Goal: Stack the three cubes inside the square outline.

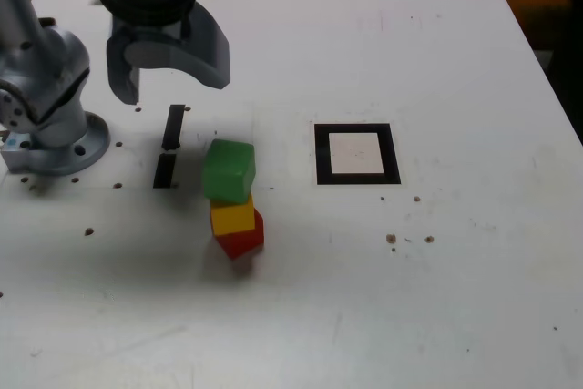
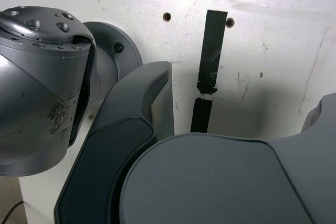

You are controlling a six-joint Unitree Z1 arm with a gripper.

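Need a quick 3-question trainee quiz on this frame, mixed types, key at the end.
1. True or false: the square outline has a cube inside it.
2. Which cube touches the green cube? A) yellow cube B) red cube
3. Fill in: the gripper hangs open above the two black ___.

Key: 1 false; 2 A; 3 bars.

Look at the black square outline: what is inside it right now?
Only its bare white centre shows inside the square outline; no cube lies there. The green cube, yellow cube and red cube are clustered outside it, toward the exterior view's left.
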